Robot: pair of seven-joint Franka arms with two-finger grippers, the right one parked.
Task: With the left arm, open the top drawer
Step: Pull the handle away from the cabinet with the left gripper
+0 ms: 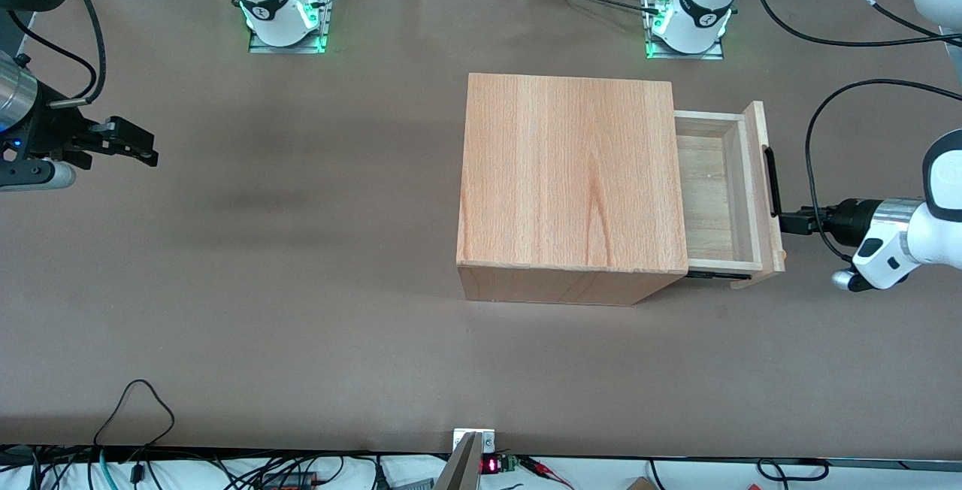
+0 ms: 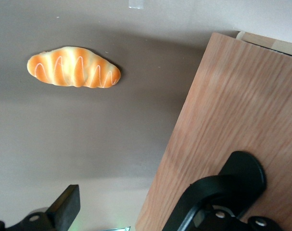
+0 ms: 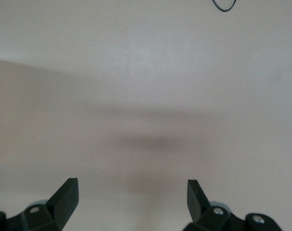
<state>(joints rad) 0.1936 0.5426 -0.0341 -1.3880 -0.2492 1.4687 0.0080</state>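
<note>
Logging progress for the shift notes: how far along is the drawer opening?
Mostly done: the top drawer is pulled partway out of the casing, its pale inside showing. In hand: the left arm's pincer is at the black handle, fingers spread in the wrist view. Left: possibly pulling it farther out, then backing away.

— where is the left arm (image 1: 921, 231) right now?
— it reaches in steeply downward from the working arm's end of the table, white shell, silver wrist ring, black gripper (image 1: 791, 222) pointing mostly down at the drawer front.
— and the gripper's fingers?
— spread apart. in the left wrist view one finger (image 2: 64, 209) hangs over bare table, the other finger (image 2: 218, 192) lies against the wooden front panel.
— is it gripping anything?
— no, nothing sits between the fingers.
</note>
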